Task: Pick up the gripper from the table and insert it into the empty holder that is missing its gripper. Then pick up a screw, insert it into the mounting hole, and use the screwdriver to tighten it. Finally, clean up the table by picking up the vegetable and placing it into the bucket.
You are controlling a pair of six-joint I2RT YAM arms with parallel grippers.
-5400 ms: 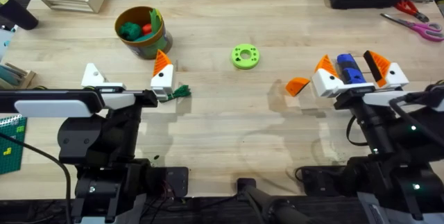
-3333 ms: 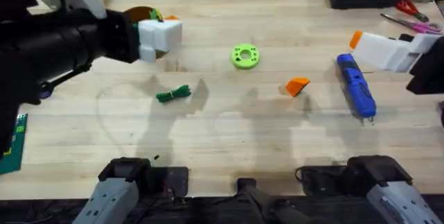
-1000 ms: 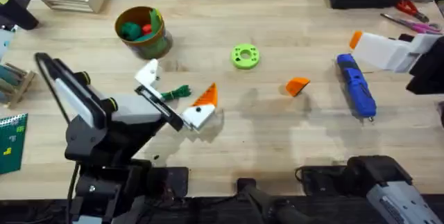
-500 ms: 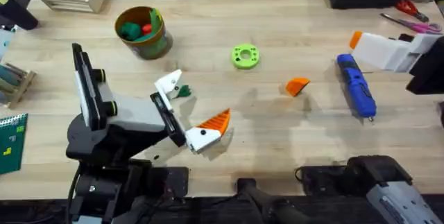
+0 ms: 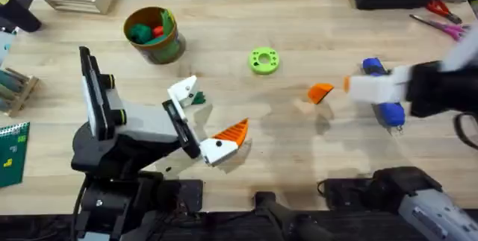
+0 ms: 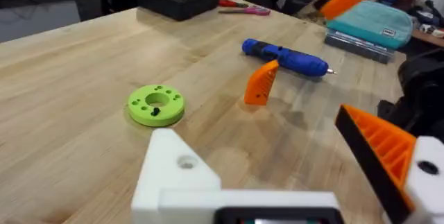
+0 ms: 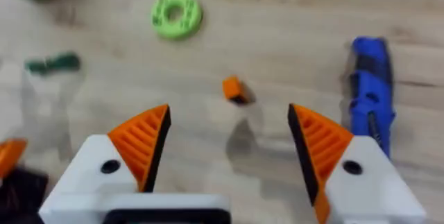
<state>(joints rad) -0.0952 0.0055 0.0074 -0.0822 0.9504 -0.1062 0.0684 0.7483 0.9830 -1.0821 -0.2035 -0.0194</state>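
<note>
Because the orange fin is not yet picked up, we judge that grabbing it is the step in hand. Nearest to us, our left end effector (image 5: 209, 110) is spread wide and holds nothing. One of its fingers wears a ribbed orange pad, and the other is a bare white holder (image 6: 177, 168) with a small hole in it. That bare holder is where the fin should go. The leafy green vegetable (image 5: 198, 98) lies right by that holder on the surface (image 5: 299, 17).

A bit farther out, the orange gripper fin (image 5: 320, 92) sits alone near the middle of the surface. Our right end effector (image 7: 229, 134) hangs above it, open wide and empty, with the fin between its two pads in the right wrist view. We think it should line up so one pad goes on each flat side, then come straight down and close gently. The fin is small and light, so a bump could slide it away.

Just beside it lies the blue screwdriver (image 7: 371, 85), so we should keep the outer pad off it. Farther back sit the green disc (image 5: 264, 60) and the bucket (image 5: 153, 36).
</note>
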